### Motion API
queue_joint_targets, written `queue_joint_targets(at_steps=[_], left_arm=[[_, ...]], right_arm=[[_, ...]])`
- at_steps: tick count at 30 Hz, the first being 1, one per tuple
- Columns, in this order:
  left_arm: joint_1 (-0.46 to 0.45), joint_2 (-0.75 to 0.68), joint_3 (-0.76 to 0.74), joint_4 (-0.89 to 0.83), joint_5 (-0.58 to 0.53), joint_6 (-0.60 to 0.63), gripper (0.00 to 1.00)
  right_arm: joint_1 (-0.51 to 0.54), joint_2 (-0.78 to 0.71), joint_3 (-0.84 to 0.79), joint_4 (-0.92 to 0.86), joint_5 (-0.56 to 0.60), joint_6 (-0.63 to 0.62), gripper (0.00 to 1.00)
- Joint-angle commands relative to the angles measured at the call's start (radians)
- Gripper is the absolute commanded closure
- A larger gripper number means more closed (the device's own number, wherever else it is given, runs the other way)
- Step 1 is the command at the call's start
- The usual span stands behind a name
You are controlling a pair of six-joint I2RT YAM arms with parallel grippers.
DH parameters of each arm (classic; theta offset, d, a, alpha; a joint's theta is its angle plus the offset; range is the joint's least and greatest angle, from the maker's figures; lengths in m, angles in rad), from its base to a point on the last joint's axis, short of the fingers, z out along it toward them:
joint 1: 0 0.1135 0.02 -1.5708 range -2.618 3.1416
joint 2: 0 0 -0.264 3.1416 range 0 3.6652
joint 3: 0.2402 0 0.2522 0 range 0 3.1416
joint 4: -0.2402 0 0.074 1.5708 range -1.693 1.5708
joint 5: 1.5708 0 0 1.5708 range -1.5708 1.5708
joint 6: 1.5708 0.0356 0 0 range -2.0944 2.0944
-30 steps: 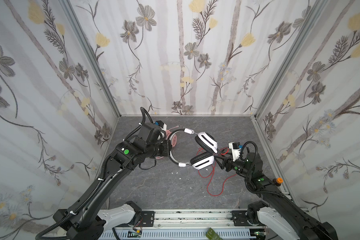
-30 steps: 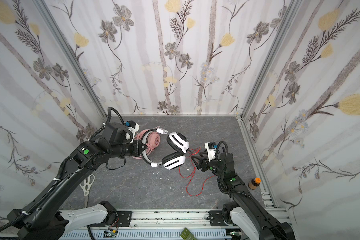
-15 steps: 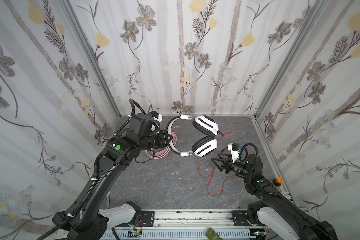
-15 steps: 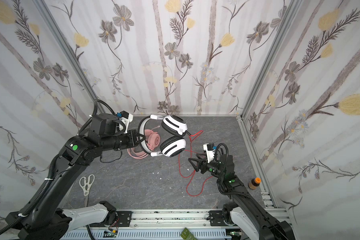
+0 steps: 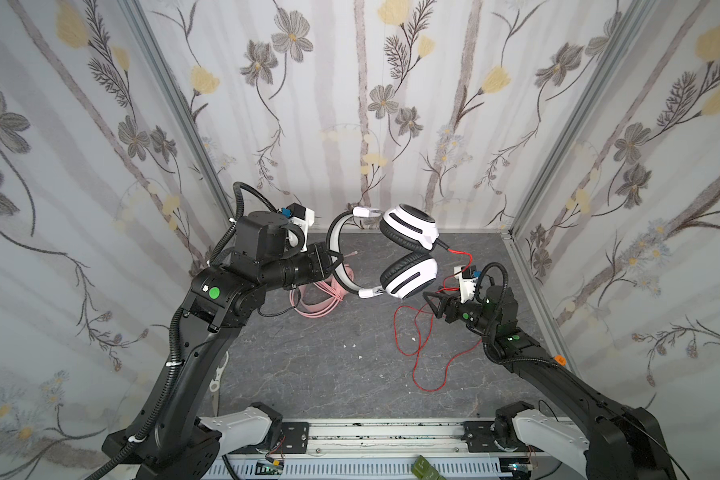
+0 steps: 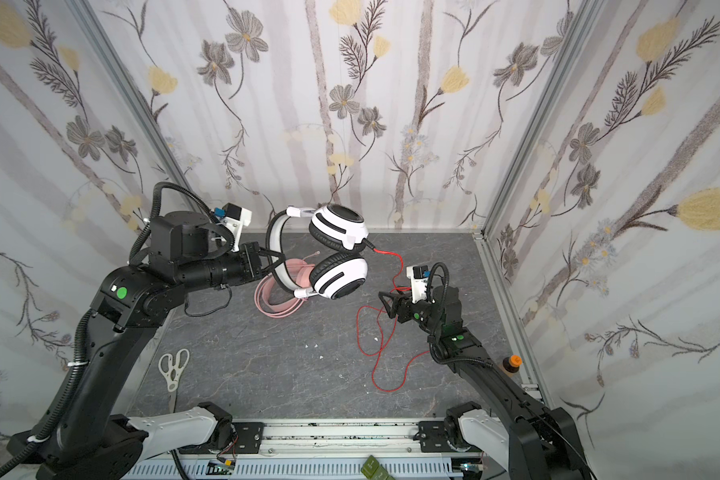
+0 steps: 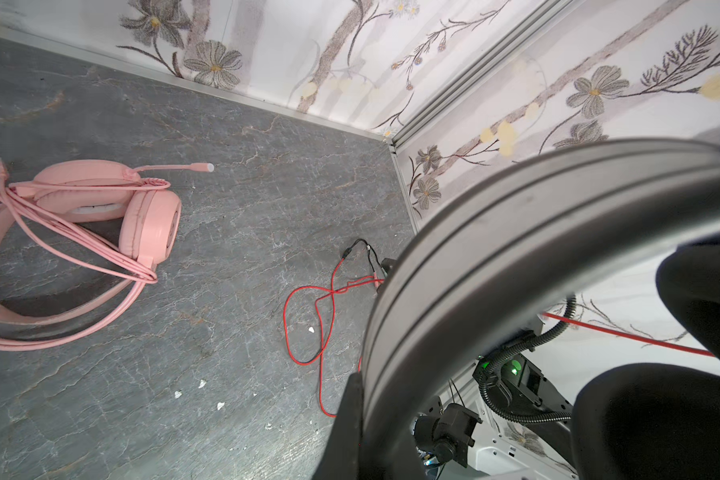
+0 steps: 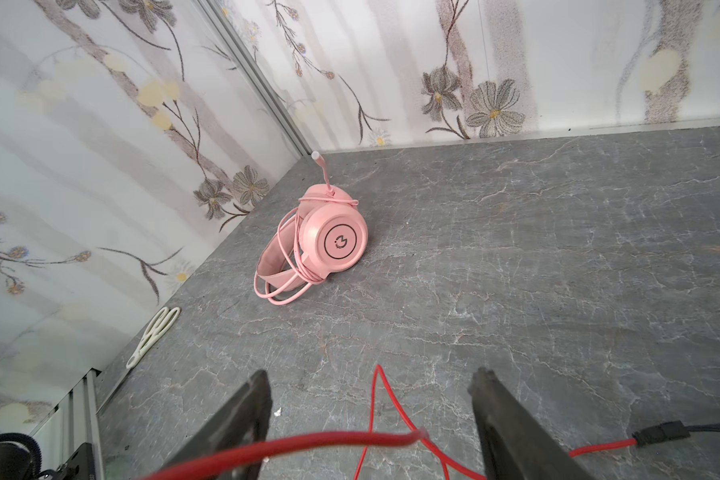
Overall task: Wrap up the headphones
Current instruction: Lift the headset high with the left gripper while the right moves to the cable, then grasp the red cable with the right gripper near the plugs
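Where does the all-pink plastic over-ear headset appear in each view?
Top view: pink headset on floor, partly hidden by held white-and-black headset.
Top view: pink headset likewise.
Left wrist: pink headset near wall.
Right wrist: pink headset near corner.
Shared landmark: thin red cable.

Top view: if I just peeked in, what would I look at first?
Probably the white-and-black headphones, held up in the air near the back by the shut left gripper. Their red cable drops down and loops over the grey floor, passing between the jaws of the open right gripper. The pink headphones lie bundled on the floor below them.
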Motion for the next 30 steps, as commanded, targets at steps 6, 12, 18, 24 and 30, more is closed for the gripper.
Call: queue_joint_targets(at_steps=[6,12,18,24,30], left_arm=[[0.067,-0.001,0.087,0.004,0.063,-0.016,1.00],[0.186,0.019,0.202,-0.112,0.055,0.004,1.00],[0.266,0.005,0.237,-0.145,0.052,0.004,1.00],[0.293,-0.002,0.227,-0.157,0.029,-0.008,1.00],[0.304,0.005,0.204,-0.127,0.067,-0.028,1.00]], right_arm=[[-0.011,0.053,0.019,0.052,0.019,0.023,0.76],[-0.050,0.104,0.096,-0.107,0.160,-0.005,0.94],[-0.148,0.173,0.144,-0.205,0.238,0.049,0.94],[-0.210,0.198,0.204,-0.295,0.344,0.076,0.59],[-0.218,0.125,0.233,-0.290,0.289,0.021,0.21]])
